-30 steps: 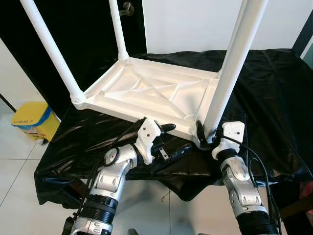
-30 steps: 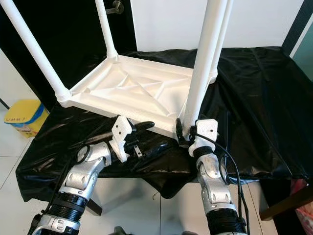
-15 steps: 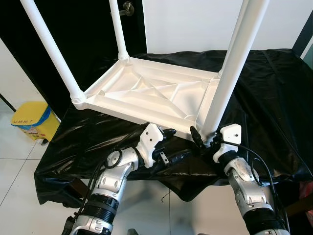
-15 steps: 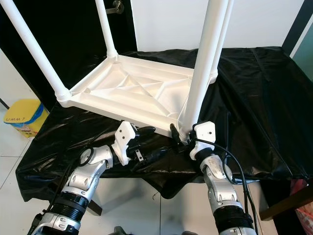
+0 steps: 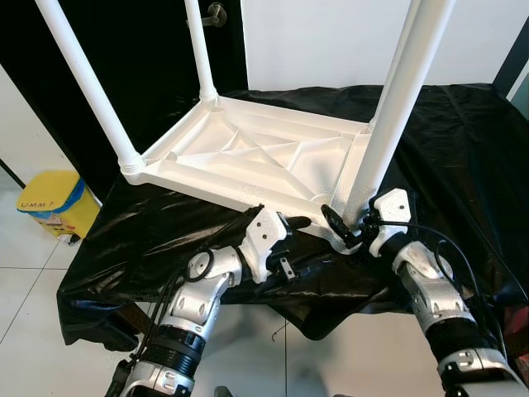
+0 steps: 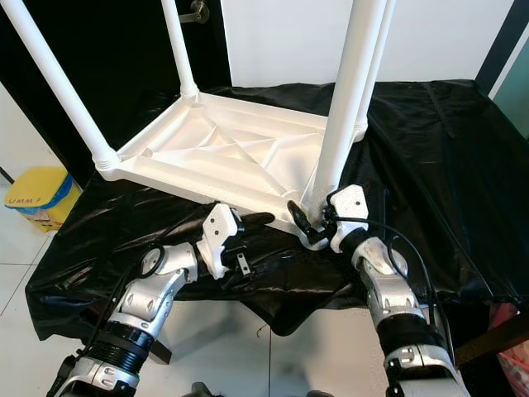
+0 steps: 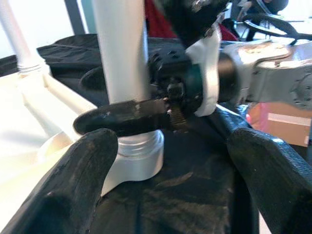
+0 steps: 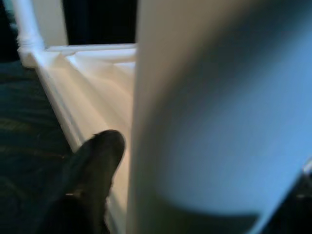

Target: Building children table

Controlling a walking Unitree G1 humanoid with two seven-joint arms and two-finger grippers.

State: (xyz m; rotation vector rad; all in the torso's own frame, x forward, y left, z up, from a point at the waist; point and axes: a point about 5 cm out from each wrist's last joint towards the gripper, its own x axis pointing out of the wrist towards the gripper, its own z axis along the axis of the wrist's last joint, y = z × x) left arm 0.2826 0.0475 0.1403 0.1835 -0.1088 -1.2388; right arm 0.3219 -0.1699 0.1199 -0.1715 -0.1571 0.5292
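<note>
A: Right gripper (image 5: 340,229)?

B: At the base of the near-right leg (image 5: 388,124) of the children table (image 5: 256,157). Its jaws stand one on each side of that leg where it meets the corner socket. One black finger (image 7: 122,117) lies across the front of the leg in the left wrist view. Whether they press the leg or just bracket it, can't tell.

A: Left gripper (image 5: 289,240)?

B: Just beside the tabletop's near edge, a bit to the robot's left of that same corner. Jaws apart, nothing between them; left wrist view looks past both black fingertips (image 7: 68,195) twd the leg base and the right gripper.

A: And the children table itself?

B: Upside down, white plastic, ribbed underside up, resting on a black cloth (image 5: 446,149) that covers a table. Four white legs point up: near-right one, far-right one (image 6: 376,66) right behind it, far-left one (image 5: 198,50), near-left one (image 5: 83,78) w/ a ringed collar at its corner.

A: Right wrist view?

B: Blurry. Near leg (image 8: 209,107) v close, one dark finger (image 8: 95,165) beside it, tabletop rim and another leg beyond.

A: Around it?

B: Yellow bin (image 5: 51,203) w/ a blue band on the tiled floor (image 5: 25,281) at the robot's left, white wall (image 5: 331,41) behind, dark door (image 5: 132,74) w/ a metal handle (image 5: 216,13) at the back left
</note>
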